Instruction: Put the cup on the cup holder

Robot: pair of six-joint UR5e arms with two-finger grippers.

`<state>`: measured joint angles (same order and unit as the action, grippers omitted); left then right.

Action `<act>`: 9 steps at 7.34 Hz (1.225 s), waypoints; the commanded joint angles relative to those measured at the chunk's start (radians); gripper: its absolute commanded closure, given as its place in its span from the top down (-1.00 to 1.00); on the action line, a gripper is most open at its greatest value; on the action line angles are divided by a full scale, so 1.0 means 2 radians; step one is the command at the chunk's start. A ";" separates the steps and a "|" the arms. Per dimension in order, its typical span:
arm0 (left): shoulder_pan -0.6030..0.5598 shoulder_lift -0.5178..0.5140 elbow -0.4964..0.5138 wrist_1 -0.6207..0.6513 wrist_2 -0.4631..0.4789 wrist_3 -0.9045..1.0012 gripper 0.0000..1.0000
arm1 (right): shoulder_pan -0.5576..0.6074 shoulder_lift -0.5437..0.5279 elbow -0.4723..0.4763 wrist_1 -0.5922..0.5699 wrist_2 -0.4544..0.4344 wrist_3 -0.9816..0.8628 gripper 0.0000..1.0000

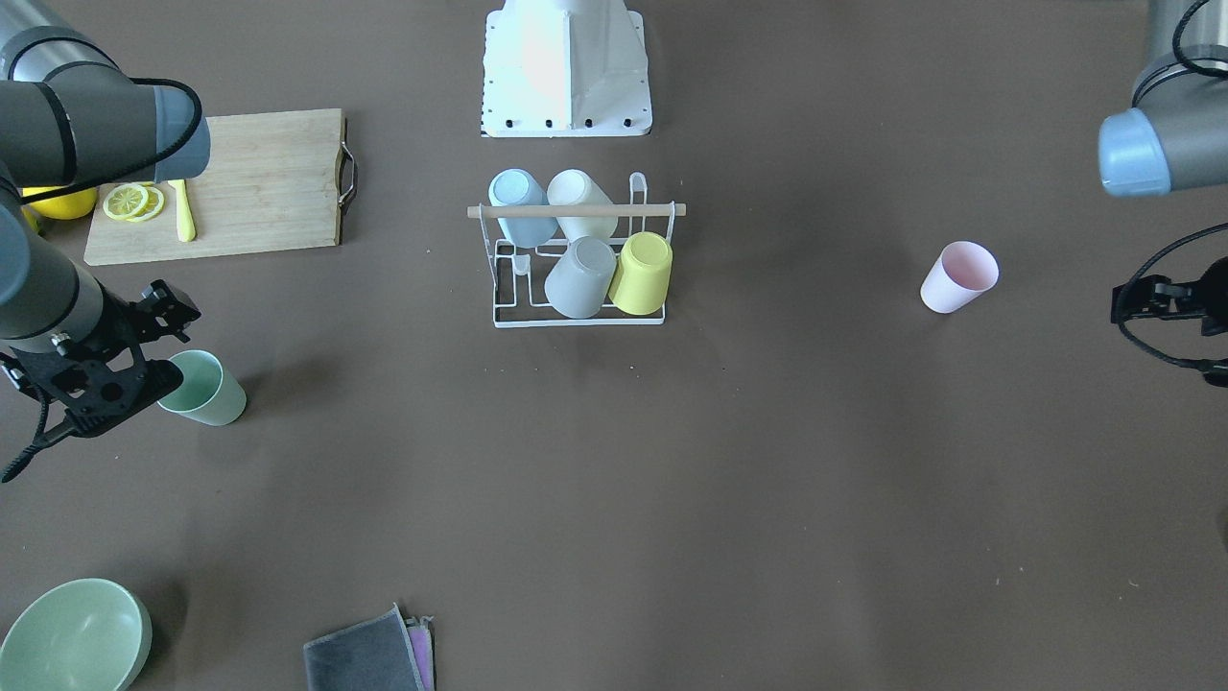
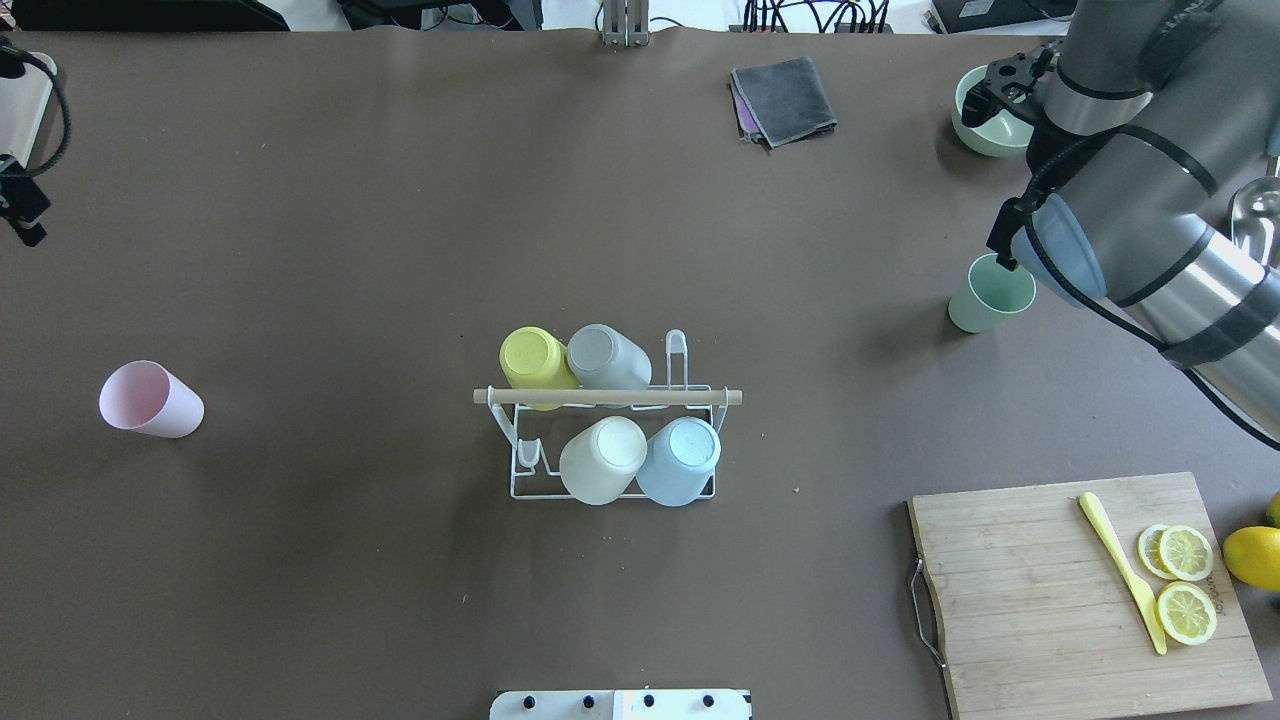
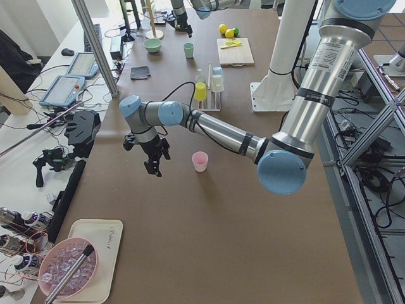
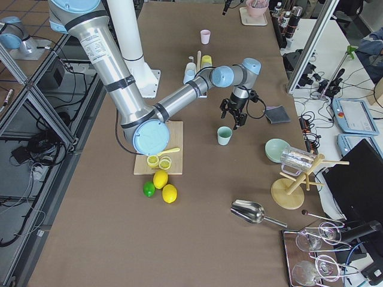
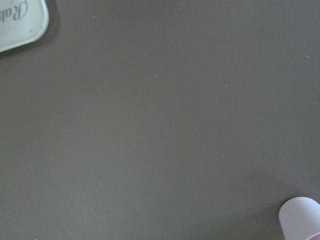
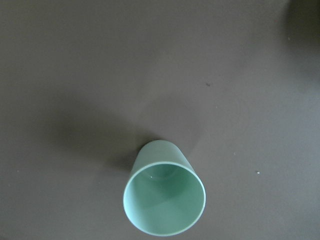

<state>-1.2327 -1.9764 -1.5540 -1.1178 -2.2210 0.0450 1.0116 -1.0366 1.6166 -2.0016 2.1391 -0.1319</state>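
Observation:
The cup holder (image 2: 610, 397), a white wire rack with a wooden rod handle, stands at the table's centre (image 1: 576, 210). It holds a yellow, a grey, a cream and a blue cup, all upside down. A green cup (image 1: 203, 389) stands upright on the robot's right. My right gripper (image 1: 125, 360) hovers above and just beside it and looks open and empty. The right wrist view looks down into the green cup (image 6: 164, 200). A pink cup (image 2: 150, 400) stands upright on the robot's left. My left gripper (image 1: 1166, 302) hangs apart from it, at the table edge; it is open and empty.
A wooden cutting board (image 2: 1050, 600) with lemon slices and a yellow knife lies at the near right, with a lemon (image 2: 1255, 555) beside it. A green bowl (image 1: 72, 638) and a folded grey cloth (image 2: 785, 95) lie at the far side. The robot base (image 1: 566, 67) stands behind the rack.

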 commanded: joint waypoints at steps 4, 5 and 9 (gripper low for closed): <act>0.093 -0.068 0.051 0.034 0.009 -0.007 0.96 | -0.042 0.126 -0.147 -0.060 -0.027 -0.002 1.00; 0.100 -0.068 0.054 0.034 0.008 -0.007 0.96 | -0.053 0.132 -0.168 -0.068 -0.027 -0.002 1.00; 0.142 -0.069 0.090 0.034 0.006 0.000 0.96 | -0.092 0.151 -0.225 -0.096 -0.128 -0.107 1.00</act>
<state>-0.9725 -2.1122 -1.3988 -1.0504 -2.2084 0.0364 0.8384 -0.7396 1.1939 -2.1863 1.9413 -0.2545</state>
